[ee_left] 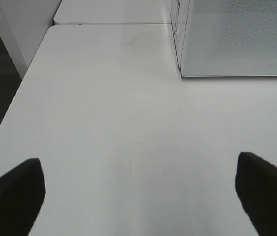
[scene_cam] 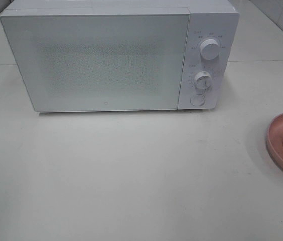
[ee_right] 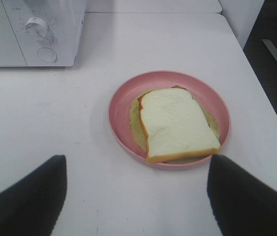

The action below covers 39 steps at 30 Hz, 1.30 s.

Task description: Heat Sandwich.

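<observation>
Overhead, the white counter (scene_cam: 131,191) carries a closed microwave (scene_cam: 116,55), and only a sliver of the pink plate (scene_cam: 282,131) shows at the right edge. Only the right wrist view shows the whole sandwich (ee_right: 178,123) lying flat on that plate, just ahead of the right tool (ee_right: 136,196), whose jaws stand wide and empty. Left tool (ee_left: 138,196) spreads wide over bare counter, well apart from the sandwich.
</observation>
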Each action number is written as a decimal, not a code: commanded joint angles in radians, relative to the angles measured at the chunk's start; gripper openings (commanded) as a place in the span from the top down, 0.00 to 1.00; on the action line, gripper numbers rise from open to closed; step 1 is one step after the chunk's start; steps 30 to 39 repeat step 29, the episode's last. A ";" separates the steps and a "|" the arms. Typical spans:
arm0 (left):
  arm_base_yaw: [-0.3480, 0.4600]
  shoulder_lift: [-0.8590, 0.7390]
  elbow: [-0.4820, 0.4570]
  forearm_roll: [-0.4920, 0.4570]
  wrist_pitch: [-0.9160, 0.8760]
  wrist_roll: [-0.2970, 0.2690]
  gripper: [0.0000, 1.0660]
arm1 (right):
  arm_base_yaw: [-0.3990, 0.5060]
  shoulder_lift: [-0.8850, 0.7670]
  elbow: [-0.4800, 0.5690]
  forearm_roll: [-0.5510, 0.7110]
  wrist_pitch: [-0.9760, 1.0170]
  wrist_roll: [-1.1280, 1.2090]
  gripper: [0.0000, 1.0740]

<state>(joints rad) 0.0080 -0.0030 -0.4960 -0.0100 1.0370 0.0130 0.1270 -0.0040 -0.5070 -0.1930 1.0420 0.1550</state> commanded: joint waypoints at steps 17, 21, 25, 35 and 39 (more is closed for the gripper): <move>0.004 -0.028 0.003 -0.009 -0.009 0.003 0.03 | -0.007 -0.026 0.001 -0.004 -0.003 0.000 0.29; 0.004 -0.028 0.003 -0.009 -0.009 0.003 0.03 | -0.007 -0.026 0.001 -0.004 -0.003 0.000 0.29; 0.004 -0.028 0.003 -0.009 -0.009 0.004 0.03 | -0.007 -0.026 0.001 -0.004 -0.003 0.000 0.29; 0.004 -0.028 0.003 -0.009 -0.009 0.004 0.03 | -0.007 -0.026 0.001 -0.004 -0.003 0.000 0.29; 0.004 -0.028 0.003 -0.009 -0.009 0.004 0.03 | -0.007 -0.026 0.001 -0.004 -0.003 0.000 0.29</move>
